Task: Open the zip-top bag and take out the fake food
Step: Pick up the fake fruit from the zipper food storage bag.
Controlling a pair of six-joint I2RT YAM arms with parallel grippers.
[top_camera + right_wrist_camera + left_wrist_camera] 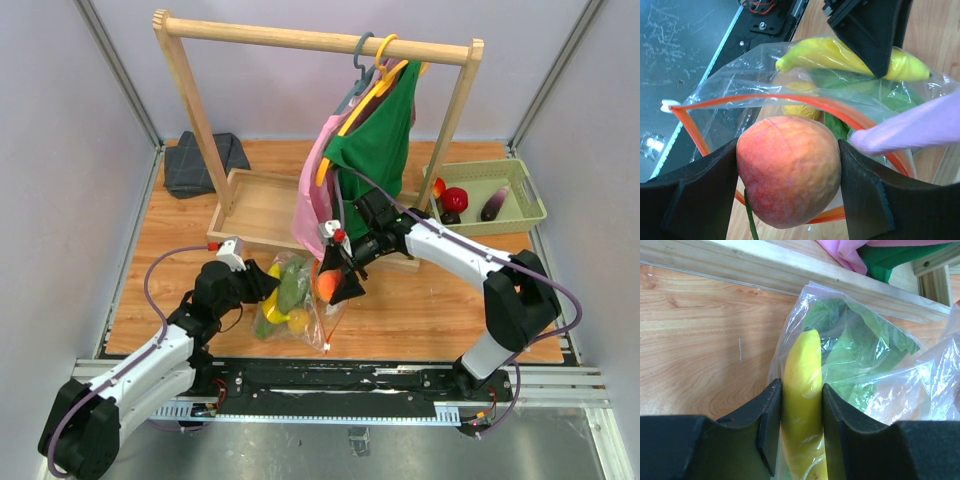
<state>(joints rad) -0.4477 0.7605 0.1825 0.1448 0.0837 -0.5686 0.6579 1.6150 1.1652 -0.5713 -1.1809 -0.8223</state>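
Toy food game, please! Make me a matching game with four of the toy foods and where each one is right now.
Things:
1. peach
2. banana
3. eggplant
4. green leafy piece

Places:
A. in the green basket
B. pinched in the left tool
C. lying in the zip-top bag, not gripped
D. held in the right tool

Pairs: 1-D, 2-B, 3-A, 4-C

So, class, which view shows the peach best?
The right wrist view: the peach fills the frame, held between the right fingers. The top view shows a small orange spot; the left wrist view does not show it.
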